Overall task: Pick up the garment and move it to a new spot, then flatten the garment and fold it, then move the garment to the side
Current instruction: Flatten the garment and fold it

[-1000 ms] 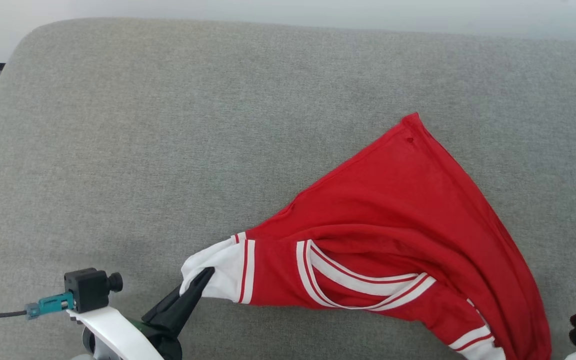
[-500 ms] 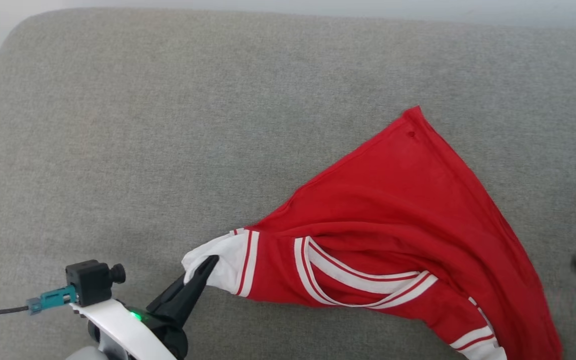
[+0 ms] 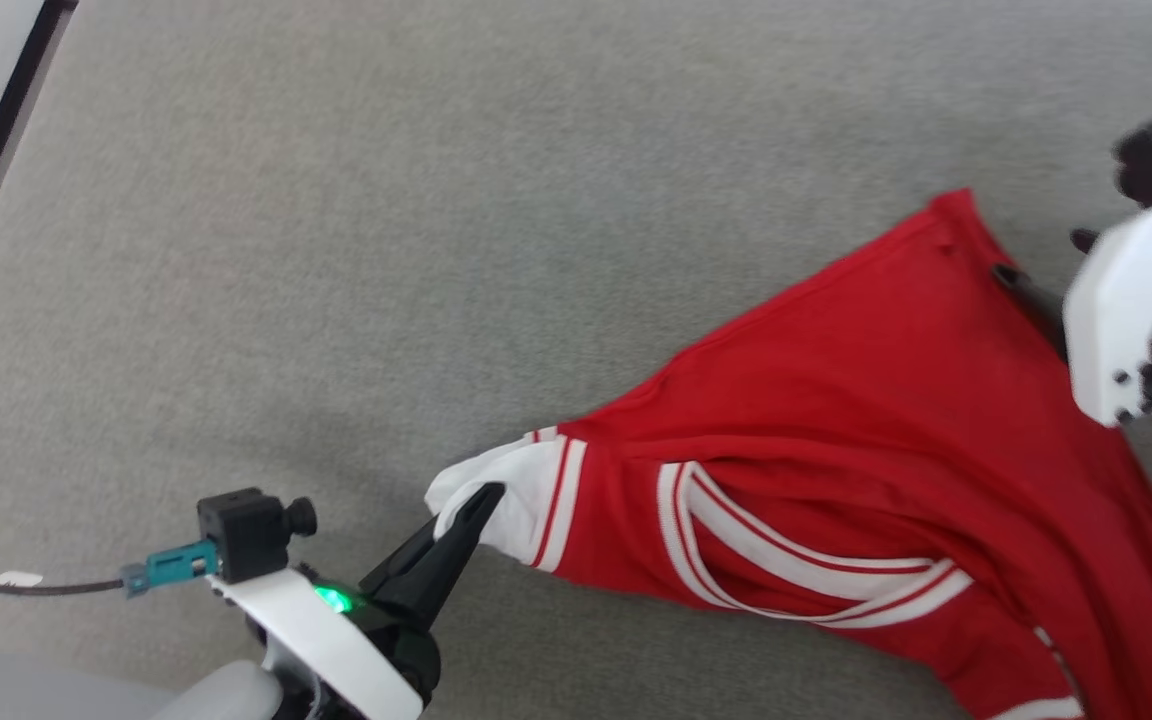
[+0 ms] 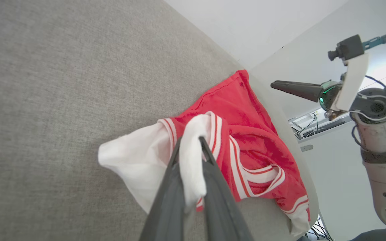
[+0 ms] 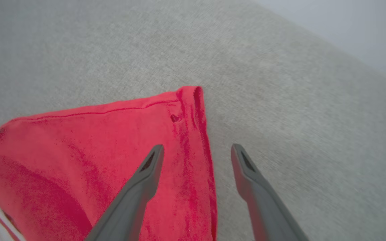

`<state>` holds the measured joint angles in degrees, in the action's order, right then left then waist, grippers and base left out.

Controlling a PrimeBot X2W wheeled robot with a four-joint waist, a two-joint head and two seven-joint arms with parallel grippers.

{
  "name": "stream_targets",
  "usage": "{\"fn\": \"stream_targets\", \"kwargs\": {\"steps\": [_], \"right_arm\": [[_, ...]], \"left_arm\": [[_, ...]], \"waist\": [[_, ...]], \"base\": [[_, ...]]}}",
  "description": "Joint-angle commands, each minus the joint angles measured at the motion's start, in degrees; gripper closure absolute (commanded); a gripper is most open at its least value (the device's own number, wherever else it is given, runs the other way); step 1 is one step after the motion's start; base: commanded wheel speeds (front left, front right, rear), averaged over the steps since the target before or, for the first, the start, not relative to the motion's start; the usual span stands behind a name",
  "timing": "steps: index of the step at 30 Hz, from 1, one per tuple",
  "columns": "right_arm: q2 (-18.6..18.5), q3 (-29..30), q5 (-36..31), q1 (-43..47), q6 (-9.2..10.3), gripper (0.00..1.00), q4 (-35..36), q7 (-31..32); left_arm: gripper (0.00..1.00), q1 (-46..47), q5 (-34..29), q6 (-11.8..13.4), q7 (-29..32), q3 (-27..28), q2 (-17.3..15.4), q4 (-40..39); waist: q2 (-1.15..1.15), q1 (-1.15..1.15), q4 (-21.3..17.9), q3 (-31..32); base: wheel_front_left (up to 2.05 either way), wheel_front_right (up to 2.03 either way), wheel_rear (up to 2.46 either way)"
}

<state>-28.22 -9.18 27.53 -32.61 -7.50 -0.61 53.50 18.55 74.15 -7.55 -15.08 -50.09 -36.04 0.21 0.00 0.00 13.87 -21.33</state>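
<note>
Coarse grey woven upholstery [image 3: 336, 200] under crumpled triangular red garment [image 3: 886, 400]

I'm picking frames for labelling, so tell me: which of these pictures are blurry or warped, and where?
Head view: the shirt and cushion are fairly sharp, but the right arm at the edge is smeared. Left wrist view: the wide lens seems to bow the cushion edge, and the left pincer up close looks soft. Right wrist view: soft all over, the cushion weave streaked.
</note>
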Motion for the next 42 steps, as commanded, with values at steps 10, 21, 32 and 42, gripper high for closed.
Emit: {"fn": "stream_targets", "kwargs": {"steps": [10, 21, 32, 42], "right_arm": [[-2.65, -10.39, 0.67, -6.12, 0.01, 0.55, -15.0, 0.91], [0.99, -3.73, -1.27, -12.42, 0.05, 1.0, -21.5, -12.87], [10.74, 12.99, -6.34, -27.14, 0.03, 1.0, -31.37, -28.87], [17.5, 23.04, -11.72, -42.42, 0.03, 1.0, -39.34, -40.39]], "left_arm": [[1.0, 2.91, 0.14, 0.13, -0.09, -1.37, 2.01, 0.68], [1.0, 10.18, 2.36, 0.13, -0.1, -5.42, -1.67, 2.72], [1.0, 31.23, 8.84, 0.13, 2.51, -6.04, -9.1, 5.83], [1.0, 53.53, 10.88, 0.13, 7.88, -1.48, -10.35, 15.37]], "waist": [[0.0, 0.0, 3.56, -3.25], [0.0, 0.0, -0.1, -0.67], [0.0, 0.0, -8.12, -1.65], [0.0, 0.0, -12.58, -4.38]], "base": [[0.0, 0.0, 0.0], [0.0, 0.0, 0.0], [0.0, 0.0, 0.0], [0.0, 0.0, 0.0]]}}
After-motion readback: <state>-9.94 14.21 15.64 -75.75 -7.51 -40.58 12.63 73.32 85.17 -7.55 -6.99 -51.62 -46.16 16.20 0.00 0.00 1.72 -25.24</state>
